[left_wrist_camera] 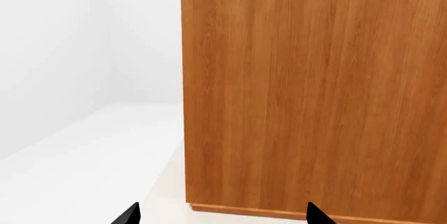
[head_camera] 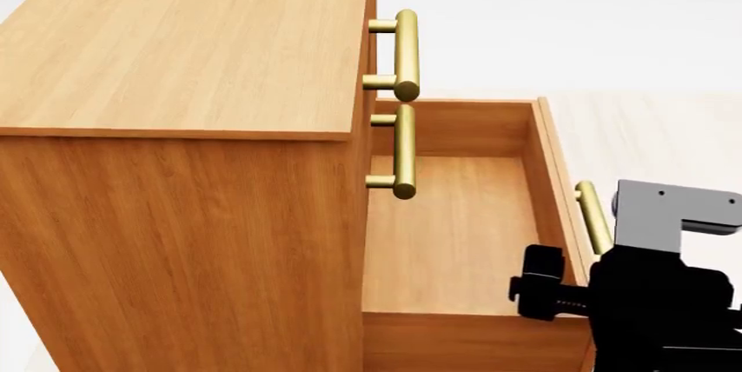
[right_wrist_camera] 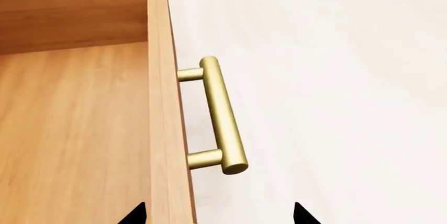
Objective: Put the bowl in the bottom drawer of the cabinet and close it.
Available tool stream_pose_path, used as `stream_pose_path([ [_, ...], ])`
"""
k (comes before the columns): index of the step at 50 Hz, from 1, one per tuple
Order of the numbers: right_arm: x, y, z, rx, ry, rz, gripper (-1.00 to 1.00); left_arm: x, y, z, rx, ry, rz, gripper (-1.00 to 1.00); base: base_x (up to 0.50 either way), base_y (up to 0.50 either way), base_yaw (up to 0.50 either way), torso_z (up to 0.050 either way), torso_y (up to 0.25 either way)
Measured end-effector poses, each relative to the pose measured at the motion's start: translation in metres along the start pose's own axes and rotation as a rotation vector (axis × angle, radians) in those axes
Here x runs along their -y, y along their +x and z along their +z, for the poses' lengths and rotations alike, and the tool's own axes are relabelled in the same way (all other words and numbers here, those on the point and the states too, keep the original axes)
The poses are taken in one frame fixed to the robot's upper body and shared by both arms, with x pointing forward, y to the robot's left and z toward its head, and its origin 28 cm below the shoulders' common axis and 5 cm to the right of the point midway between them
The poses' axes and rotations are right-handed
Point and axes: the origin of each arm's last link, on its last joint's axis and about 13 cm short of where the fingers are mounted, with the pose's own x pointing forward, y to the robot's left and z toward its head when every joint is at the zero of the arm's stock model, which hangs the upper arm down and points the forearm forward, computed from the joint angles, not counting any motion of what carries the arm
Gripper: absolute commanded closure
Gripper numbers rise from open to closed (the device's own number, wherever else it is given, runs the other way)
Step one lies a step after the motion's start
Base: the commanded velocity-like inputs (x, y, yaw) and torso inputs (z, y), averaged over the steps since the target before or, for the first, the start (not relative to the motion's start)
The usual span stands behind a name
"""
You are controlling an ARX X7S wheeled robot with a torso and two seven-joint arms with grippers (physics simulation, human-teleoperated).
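Pale floor [right_wrist_camera: 335, 77] lies beside the cabinet [head_camera: 174, 129]. Its bottom drawer [head_camera: 458, 233] stands pulled out. Both the right end effector [right_wrist_camera: 218, 214] and the left end effector [left_wrist_camera: 220, 214] are spread wide, holding nothing.

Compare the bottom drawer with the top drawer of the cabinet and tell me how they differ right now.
The bottom drawer is pulled far out, its empty wood floor exposed; the top drawer sits shut, flush with the cabinet front. The bottom drawer's handle lies close to the right claw, whereas the top drawer's handle is far from it. Both are orange-brown wood with brass bar handles.
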Motion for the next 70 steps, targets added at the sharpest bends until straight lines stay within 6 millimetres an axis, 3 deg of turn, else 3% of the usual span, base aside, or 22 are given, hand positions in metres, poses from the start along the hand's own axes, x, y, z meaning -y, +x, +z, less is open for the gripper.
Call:
stream_pose_path([
  [47, 0.009, 0.009, 0.0, 0.027, 0.018, -0.072, -1.0, 0.0, 0.0, 0.001, 0.0, -0.001, 0.003, -1.0, 0.0, 0.0, 0.0, -0.001, 0.0],
  [70, 0.015, -0.014, 0.003, 0.145, 0.029, 0.054, -1.0, 0.0, 0.0, 0.001, 0.0, 0.0, 0.002, -1.0, 0.0, 0.0, 0.0, 0.0, 0.0],
])
